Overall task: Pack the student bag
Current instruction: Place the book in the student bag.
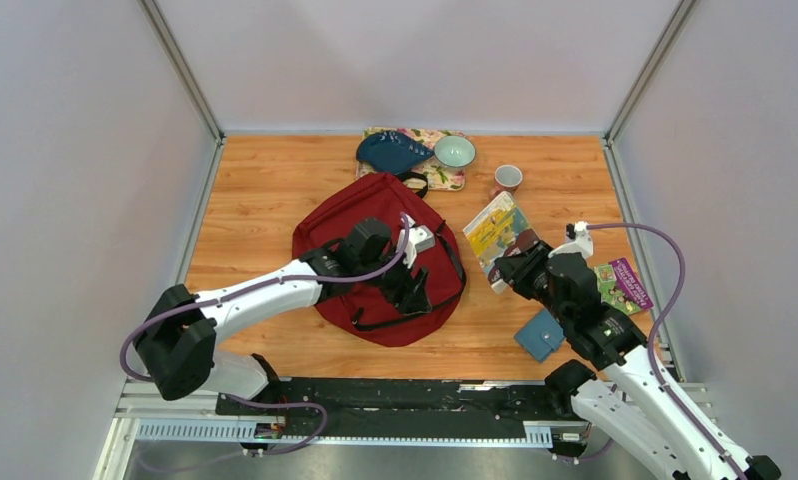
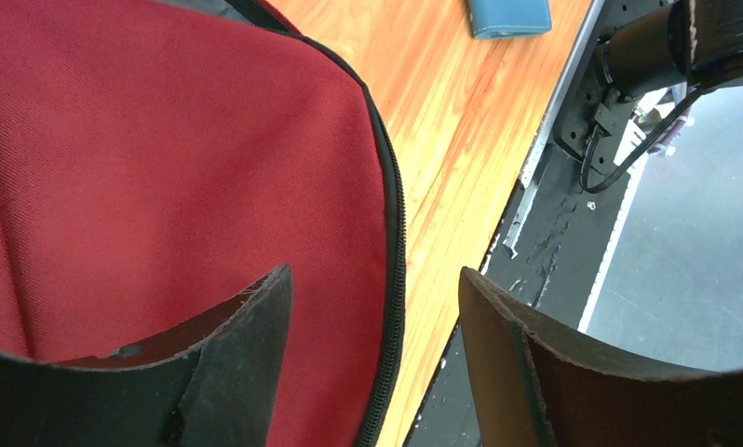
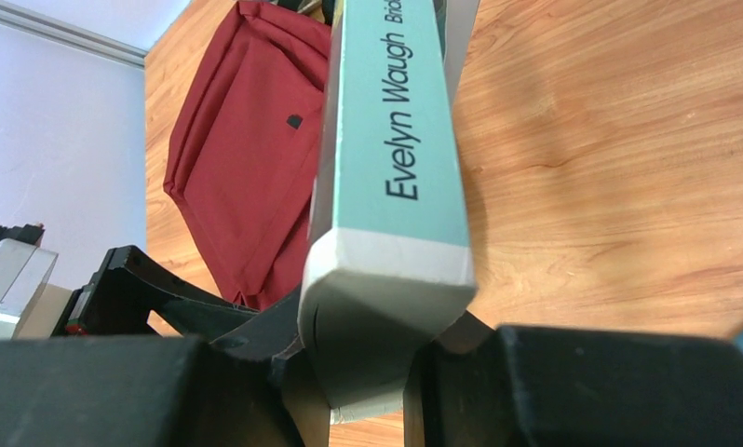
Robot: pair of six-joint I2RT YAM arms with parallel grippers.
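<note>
Dark red, the student bag (image 1: 350,210) lies at frame centre with the left hand (image 2: 373,289) wide open and empty above it, so packing looks barely begun. The right hand (image 3: 368,368) grips a book (image 3: 391,140) at centre right; a blue wallet (image 1: 540,335) lies lower right on the wooden surface (image 1: 275,190) between pale walls (image 1: 75,150).

Overhead camera looks down; both wrist views — close — share the student bag (image 2: 163,140).

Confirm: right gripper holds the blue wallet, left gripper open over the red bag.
Not quite: the right wrist view shows the right gripper shut on a book; the blue wallet lies on the table. The rest stands.
</note>
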